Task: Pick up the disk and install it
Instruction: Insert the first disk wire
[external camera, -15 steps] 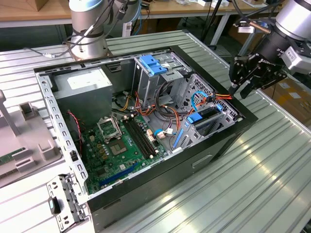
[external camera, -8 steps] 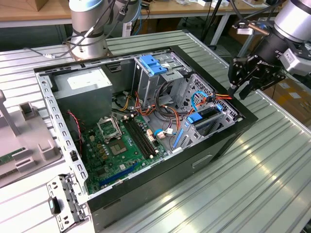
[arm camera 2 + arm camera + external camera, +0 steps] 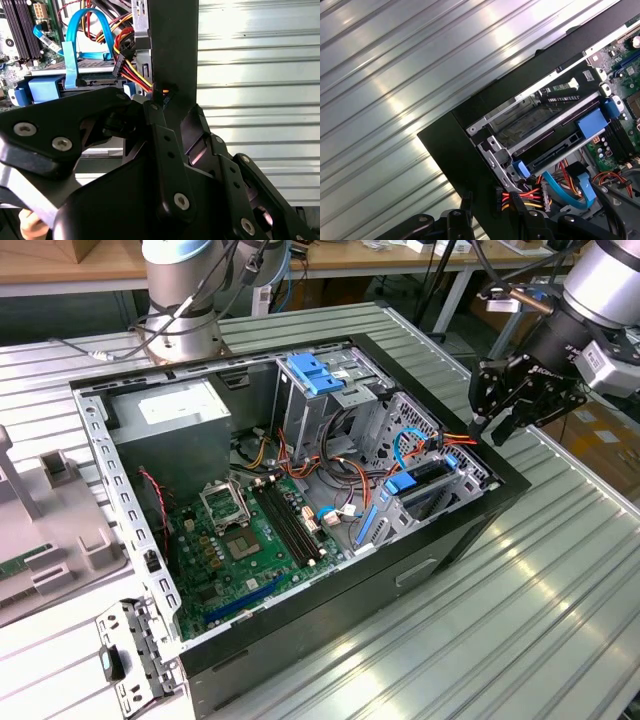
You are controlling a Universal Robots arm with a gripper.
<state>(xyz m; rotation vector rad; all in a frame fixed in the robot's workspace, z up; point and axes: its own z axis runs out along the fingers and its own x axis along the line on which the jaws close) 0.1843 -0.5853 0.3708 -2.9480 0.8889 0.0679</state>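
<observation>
Your claw (image 3: 500, 426) hangs in the air just past the edge of the case (image 3: 470, 530), on the exterior view's right. It is above the ribbed metal table (image 3: 560, 580) and close to the case's black wall. It touches nothing in the case. The claw is part open.

The disk (image 3: 431, 478) is not in the claw. It stands on edge in a metal bay inside the case, at the end nearest your claw. In the second wrist view you see its narrow black edge with blue tabs at the ends. A blue cable (image 3: 82, 25) loops up over it, and a bunch of red, yellow and black wires (image 3: 131, 70) runs to its back edge.

Deeper in the case lies the green board (image 3: 235, 550). Next to it, at the far end, sits a big grey box (image 3: 175, 415). A light-blue bracket (image 3: 315, 372) sticks up near the top of the case.
</observation>
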